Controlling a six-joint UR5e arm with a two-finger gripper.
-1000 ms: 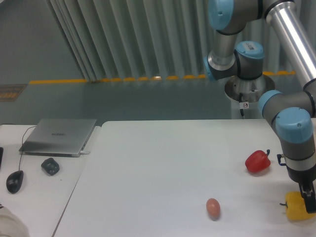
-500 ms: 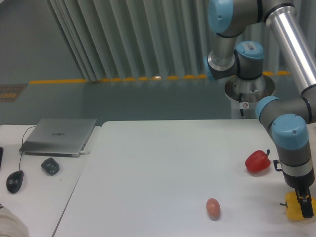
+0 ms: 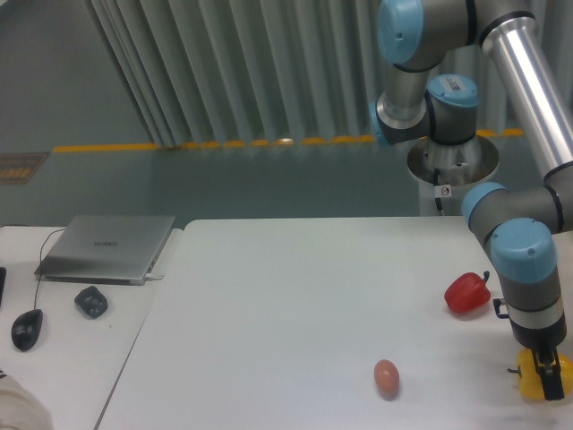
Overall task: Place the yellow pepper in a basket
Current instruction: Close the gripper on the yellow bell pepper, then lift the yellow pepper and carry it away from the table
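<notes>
The yellow pepper (image 3: 530,384) sits on the white table (image 3: 295,305) at the front right corner, its dark stem pointing left. My gripper (image 3: 550,376) hangs straight down over it. One dark finger (image 3: 552,378) shows against the pepper's right side, and the other finger is hidden. I cannot tell whether the jaws press on the pepper. The pepper rests on the table. No basket is in view.
A red pepper (image 3: 467,293) lies just behind and to the left of the yellow one. A brownish-pink egg (image 3: 386,376) lies at front centre. A laptop (image 3: 107,247), a dark small object (image 3: 90,301) and a mouse (image 3: 27,329) are on the left table.
The arm's wrist has shifted a little left and lower, bringing the gripper down onto the yellow pepper. The pepper, red pepper and egg have not moved.
</notes>
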